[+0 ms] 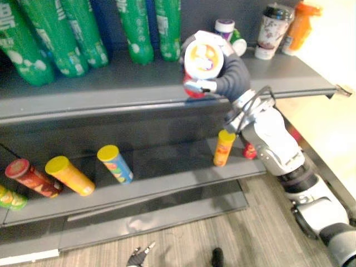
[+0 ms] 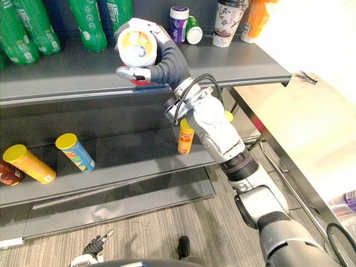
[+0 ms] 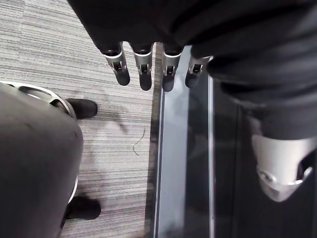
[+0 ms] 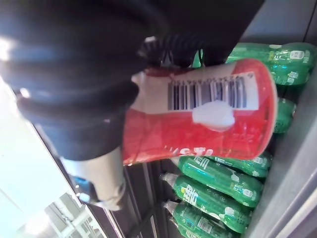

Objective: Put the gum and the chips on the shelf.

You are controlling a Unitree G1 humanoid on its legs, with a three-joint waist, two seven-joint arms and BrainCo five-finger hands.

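Right wrist view: the right hand [image 4: 74,99] is clasped round the red chips tub [image 4: 198,114] over the top shelf [image 4: 292,198].
The tub sits near the front edge of the top shelf; whether its base touches cannot be told. A good placement likely means moving it further in, base flat, clear of the green bottles [image 1: 139,28] at the shelf's back, and letting go only once it rests. A purple pot [image 2: 179,22], probably the gum, stands at the back. The left hand [image 3: 143,69] hangs well below, fingers straight, holding nothing.
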